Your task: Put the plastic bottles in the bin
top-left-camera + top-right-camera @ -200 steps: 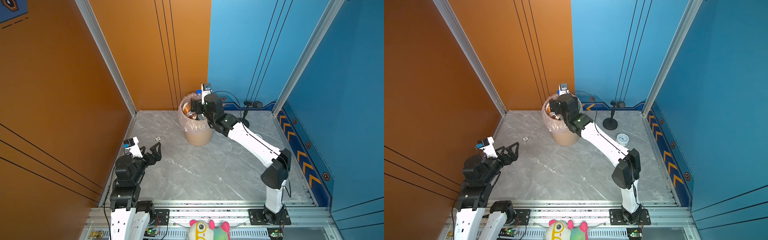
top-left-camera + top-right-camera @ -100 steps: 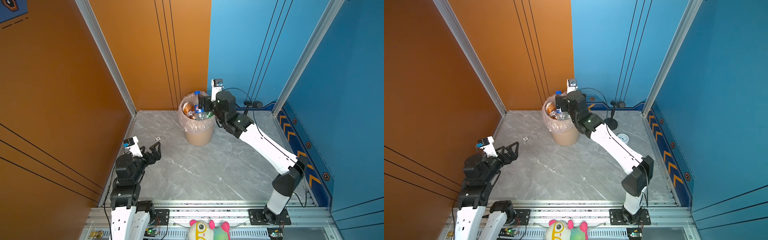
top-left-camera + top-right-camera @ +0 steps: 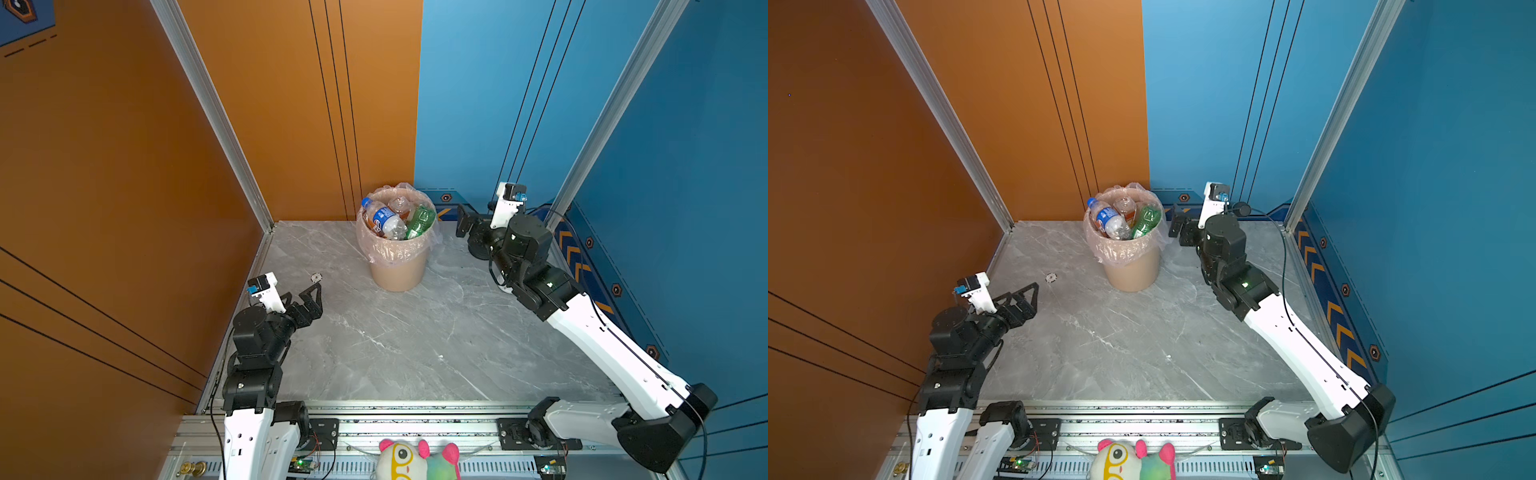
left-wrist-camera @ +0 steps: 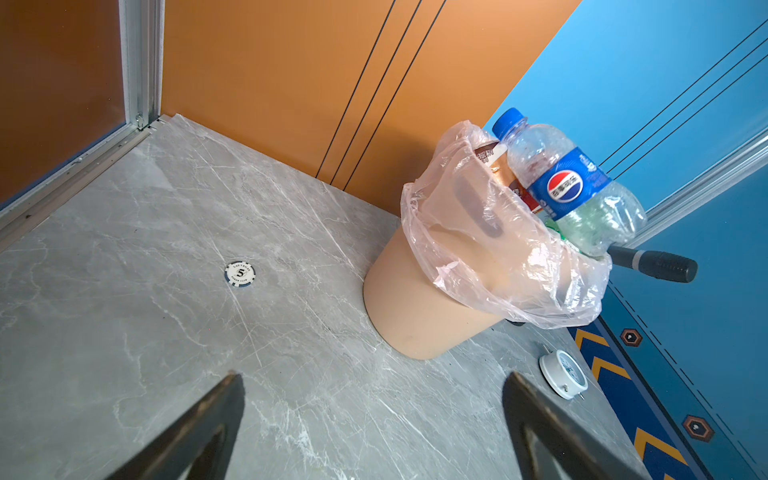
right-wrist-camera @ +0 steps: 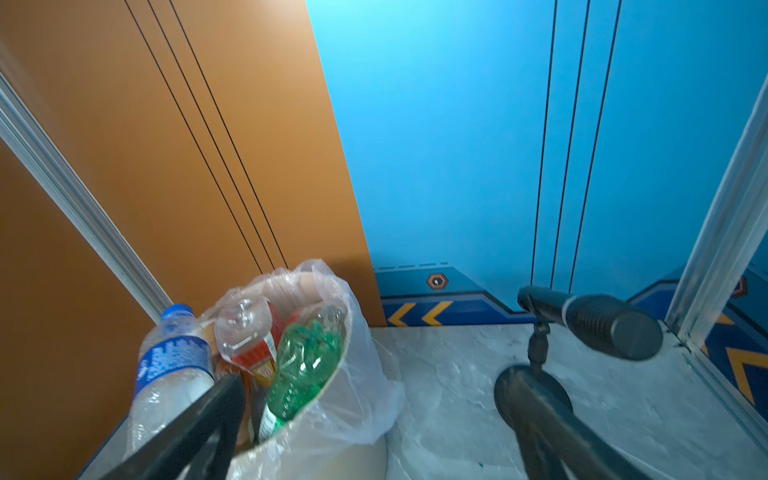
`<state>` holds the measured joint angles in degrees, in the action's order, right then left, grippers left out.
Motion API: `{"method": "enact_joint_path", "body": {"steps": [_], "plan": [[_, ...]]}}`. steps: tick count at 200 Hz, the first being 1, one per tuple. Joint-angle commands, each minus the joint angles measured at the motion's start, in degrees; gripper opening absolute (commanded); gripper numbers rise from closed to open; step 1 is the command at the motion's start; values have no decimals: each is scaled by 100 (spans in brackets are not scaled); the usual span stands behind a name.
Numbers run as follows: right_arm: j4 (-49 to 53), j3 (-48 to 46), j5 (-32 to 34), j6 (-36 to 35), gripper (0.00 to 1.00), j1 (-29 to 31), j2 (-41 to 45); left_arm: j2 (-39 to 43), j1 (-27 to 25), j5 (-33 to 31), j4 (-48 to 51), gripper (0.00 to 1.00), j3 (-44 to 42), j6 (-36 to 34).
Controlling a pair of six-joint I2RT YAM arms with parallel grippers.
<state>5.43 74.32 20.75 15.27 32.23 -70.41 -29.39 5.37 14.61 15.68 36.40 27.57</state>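
Four plastic bottles, maybe more underneath, crowd the bin.

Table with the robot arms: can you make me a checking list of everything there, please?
Surface: grey marble table, no spills seen.
Job's things: bottles piled in the bin, poking above its rim; none seen on the table.
Clutter: poker chip, small white clock, microphone on a stand.
Pincers: left pincer open, empty, near the poker chip; right pincer open, empty, beside the bin.
Cables: black cable looping beside the right arm.
Surroundings: orange wall, blue wall, soft toy at the front rail.
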Motion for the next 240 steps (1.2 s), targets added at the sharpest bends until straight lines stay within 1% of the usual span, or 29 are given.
{"method": "enact_joint_path", "body": {"steps": [1,39,80,86,108,122,133,140,152,163,169,172,179,188,194,200,208,222,234,240], "plan": [[449,-490,-93,339,100,-112,364,-23,61,152,-197,98,-56,64],[1027,-1257,-85,630,100,-435,946,-87,66,95,-284,97,-54,92],[1225,-2027,22,696,100,-796,1631,-178,30,93,-427,98,-133,257],[1224,-2133,106,696,100,-845,1740,-190,15,79,-645,98,-149,272],[1203,-2651,322,462,100,-1003,2178,-225,-42,-12,-790,98,-200,282],[1151,-3103,497,174,100,-1041,2528,-256,-131,-313,-902,98,-252,289],[910,-3581,663,-191,100,-1043,2848,-284,-286,-733,-1072,98,-370,144],[677,-3911,784,-409,100,-1040,3058,-303,-449,-1179,-1237,98,-532,14],[187,-4515,973,-726,100,-1040,3394,-344,-809,-2117,-1680,98,-952,-265],[-430,-5068,1043,-987,100,-1038,3623,-405,-1248,-2964,-2380,98,-1485,-680],[-716,-5329,1101,-1002,100,-1030,3677,-447,-1536,-3451,-2829,98,-1809,-1003],[-855,-5430,1112,-1003,100,-1038,3680,-485,-1648,-3807,-3094,97,-1972,-1199],[-1184,-5618,1169,-1047,100,-1042,3619,-584,-2016,-4401,-3705,98,-2328,-1749],[-1532,-5789,1252,-1125,100,-1050,3446,-754,-2295,-4906,-4284,98,-2638,-2393],[-1778,-5877,1286,-1219,100,-1052,3270,-888,-2328,-5107,-4574,98,-2772,-2650],[-2070,-5956,1300,-1337,100,-1052,3059,-1051,-2237,-5098,-4775,98,-2869,-2807],[-2483,-6057,1338,-1454,100,-1084,2756,-1299,-1970,-4846,-4906,98,-2918,-2847],[-3247,-6208,1125,-1600,100,-1253,2230,-1808,-1291,-4069,-5048,98,-2898,-2454],[-3913,-6307,796,-1587,100,-1554,1737,-2354,-801,-3446,-5529,98,-2924,-2161],[-4162,-6336,558,-1540,100,-1759,1467,-2685,-657,-3230,-5804,98,-2910,-2110]]}}
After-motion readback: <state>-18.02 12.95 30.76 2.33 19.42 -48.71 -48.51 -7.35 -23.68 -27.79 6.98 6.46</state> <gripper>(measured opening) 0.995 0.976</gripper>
